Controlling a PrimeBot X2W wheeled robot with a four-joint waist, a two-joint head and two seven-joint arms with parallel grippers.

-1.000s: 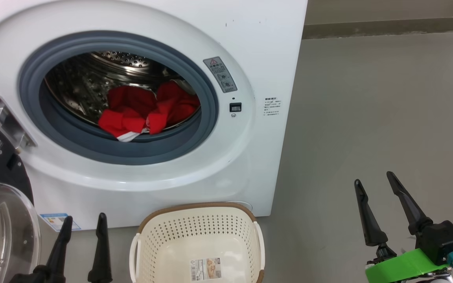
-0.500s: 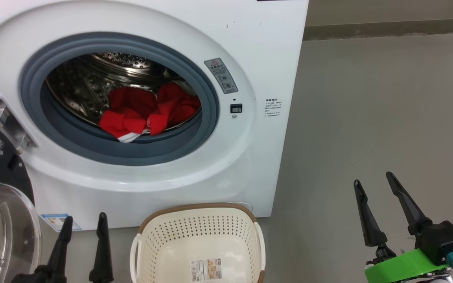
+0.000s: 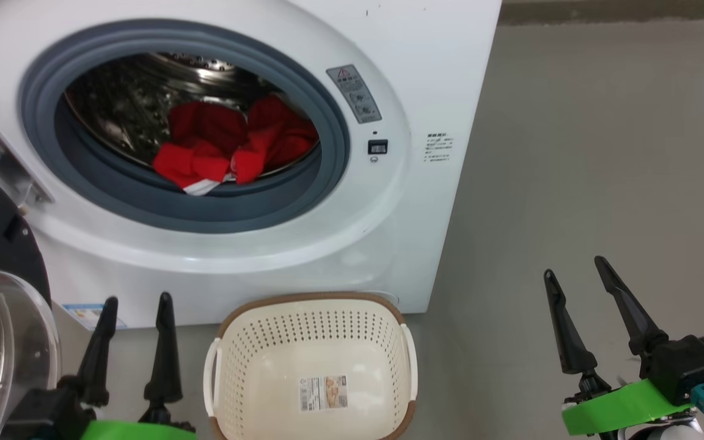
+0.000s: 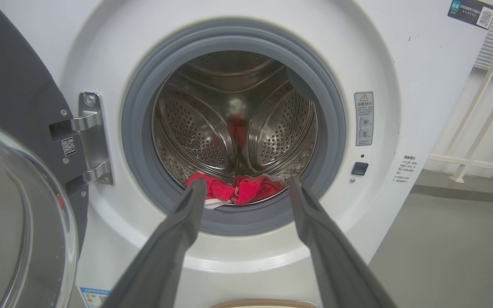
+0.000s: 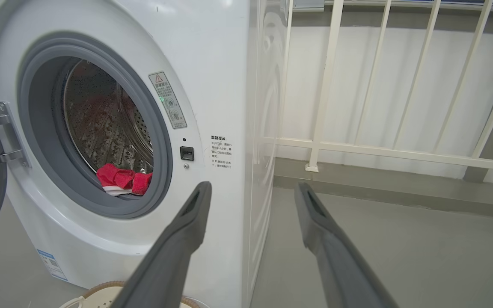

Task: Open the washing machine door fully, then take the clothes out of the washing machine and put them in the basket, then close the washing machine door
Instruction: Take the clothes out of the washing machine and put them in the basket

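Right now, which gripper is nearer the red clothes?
Left. The left gripper faces the clothes, in front of the washing machine; the right gripper is off to its right side.

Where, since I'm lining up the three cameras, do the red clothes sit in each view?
Head view: the clothes lie upper left of centre, at the front lip of the drum.
Left wrist view: just below centre, at the bottom of the drum.
Right wrist view: left of centre, low in the drum opening.
Shared landmark: the small black latch square just right of the opening.
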